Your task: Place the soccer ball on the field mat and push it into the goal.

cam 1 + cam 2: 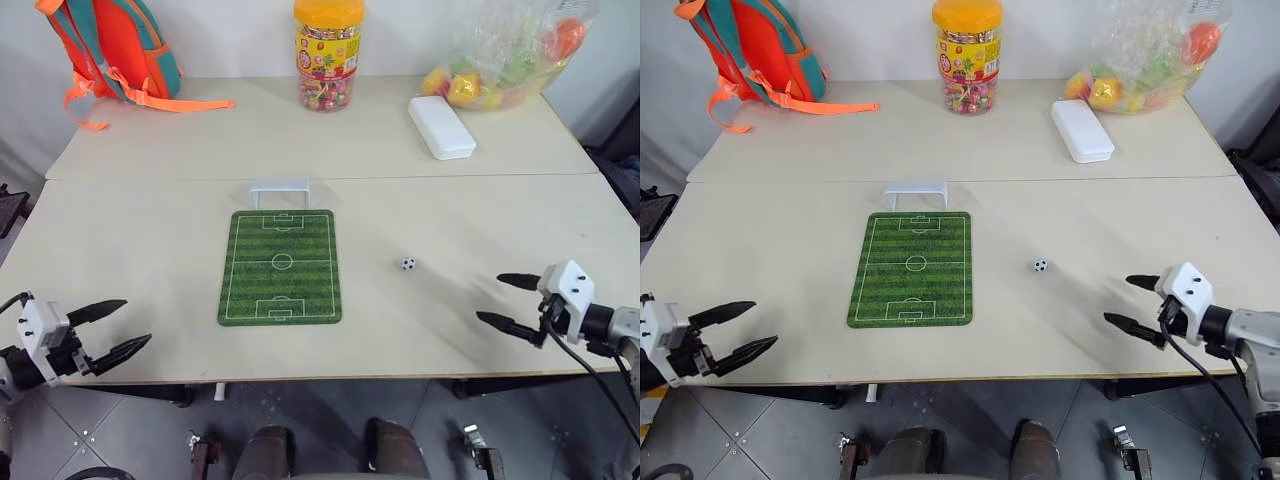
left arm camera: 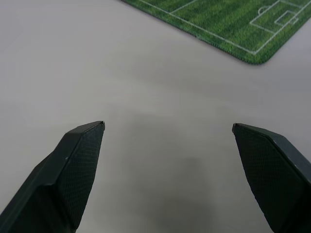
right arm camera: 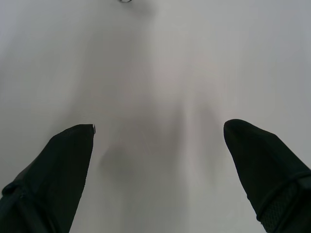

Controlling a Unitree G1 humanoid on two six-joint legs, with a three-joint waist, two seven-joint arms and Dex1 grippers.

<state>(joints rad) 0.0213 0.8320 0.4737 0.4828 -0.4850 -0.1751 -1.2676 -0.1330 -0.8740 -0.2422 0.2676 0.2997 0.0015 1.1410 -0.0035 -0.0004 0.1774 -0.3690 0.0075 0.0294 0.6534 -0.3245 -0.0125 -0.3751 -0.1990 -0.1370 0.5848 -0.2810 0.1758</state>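
Both end effectors, left (image 1: 112, 330) and right (image 1: 502, 300), are seen from the head at the table's (image 1: 150, 240) near edge, spread wide and empty. Nothing is done yet: the soccer ball (image 1: 408, 264) lies on bare table right of the field mat (image 1: 281, 266), whose far end touches the goal (image 1: 279, 189). From the left wrist, a mat corner is seen; from the right wrist, the ball (image 3: 126, 1), well ahead.
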